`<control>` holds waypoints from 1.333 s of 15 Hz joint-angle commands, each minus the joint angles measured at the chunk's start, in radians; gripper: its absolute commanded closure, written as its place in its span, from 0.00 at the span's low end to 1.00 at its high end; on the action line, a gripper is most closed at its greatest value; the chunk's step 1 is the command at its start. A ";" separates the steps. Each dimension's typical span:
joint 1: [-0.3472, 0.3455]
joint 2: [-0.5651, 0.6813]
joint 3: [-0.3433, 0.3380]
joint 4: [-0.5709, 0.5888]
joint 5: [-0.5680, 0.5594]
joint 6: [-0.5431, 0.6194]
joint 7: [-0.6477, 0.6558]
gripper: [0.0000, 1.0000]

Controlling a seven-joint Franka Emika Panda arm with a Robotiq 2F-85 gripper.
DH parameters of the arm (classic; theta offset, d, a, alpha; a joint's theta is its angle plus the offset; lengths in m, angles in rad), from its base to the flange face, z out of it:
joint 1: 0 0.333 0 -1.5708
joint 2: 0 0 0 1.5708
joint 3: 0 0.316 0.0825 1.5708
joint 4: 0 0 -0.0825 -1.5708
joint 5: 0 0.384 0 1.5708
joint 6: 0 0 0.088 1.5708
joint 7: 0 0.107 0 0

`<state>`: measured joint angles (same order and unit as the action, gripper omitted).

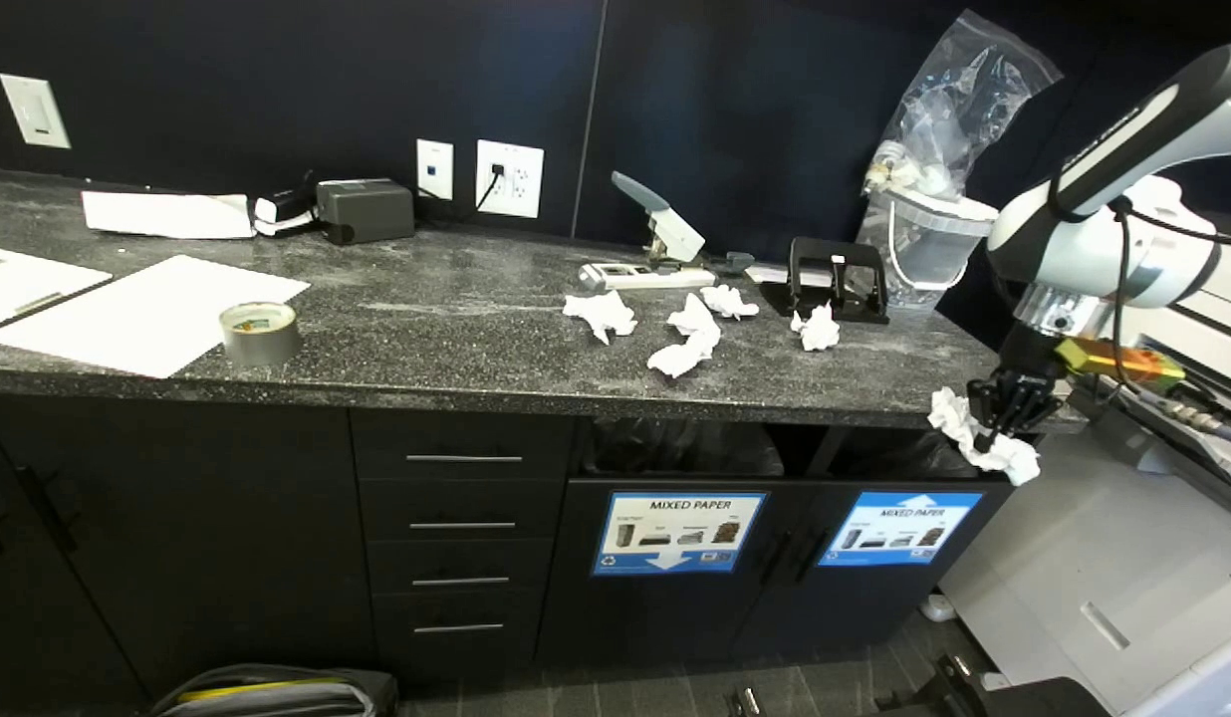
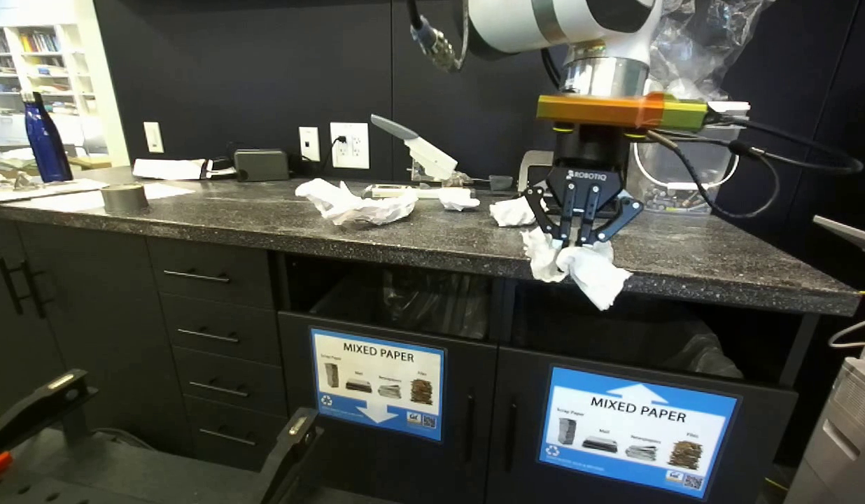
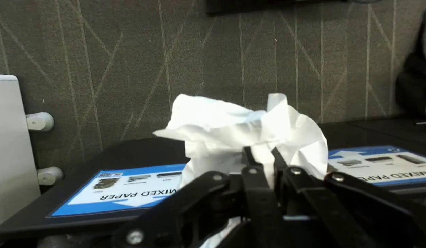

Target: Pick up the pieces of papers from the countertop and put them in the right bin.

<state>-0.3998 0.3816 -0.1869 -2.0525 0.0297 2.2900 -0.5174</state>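
Note:
My gripper (image 1: pixel 988 434) is shut on a crumpled white paper (image 1: pixel 1009 460), which also shows in an exterior view (image 2: pixel 595 271) and in the wrist view (image 3: pixel 223 134). It holds the paper by the front edge of the dark countertop (image 1: pixel 426 349), above and in front of the right bin's opening (image 2: pixel 614 322). The right bin's clear liner (image 2: pixel 702 346) shows partly inside; its bottom is hidden. Several other paper pieces lie on the countertop: one at the left (image 1: pixel 602 314), a long one (image 1: pixel 690 339), a small one (image 1: pixel 727 301) and one by the hole punch (image 1: pixel 817 329).
The left bin (image 2: pixel 432 301) has a liner too. A stapler (image 1: pixel 665 249), a black hole punch (image 1: pixel 840 279) and a clear bucket (image 1: pixel 924 239) stand at the back. A tape roll (image 1: pixel 260 334) and flat sheets (image 1: pixel 157 309) lie left. A grey machine (image 1: pixel 1094 558) stands right.

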 commanded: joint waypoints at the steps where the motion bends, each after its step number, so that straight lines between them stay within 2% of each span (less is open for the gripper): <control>1: -0.054 -0.013 -0.007 -0.039 -0.017 0.052 -0.151 0.90; 5: -0.123 0.016 0.000 -0.073 0.011 0.180 -0.367 0.90; 9: -0.233 0.083 0.058 -0.094 0.109 0.395 -0.624 0.90; 11: -0.325 0.143 0.142 -0.073 0.199 0.481 -0.759 0.90; 14: -0.480 0.248 0.299 -0.009 0.287 0.547 -0.934 0.90; 17: -0.608 0.352 0.440 0.086 0.308 0.554 -1.045 0.89; 20: -0.695 0.451 0.541 0.190 0.291 0.546 -1.118 0.89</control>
<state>-1.0123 0.7283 0.2585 -1.9801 0.3093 2.8274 -1.5430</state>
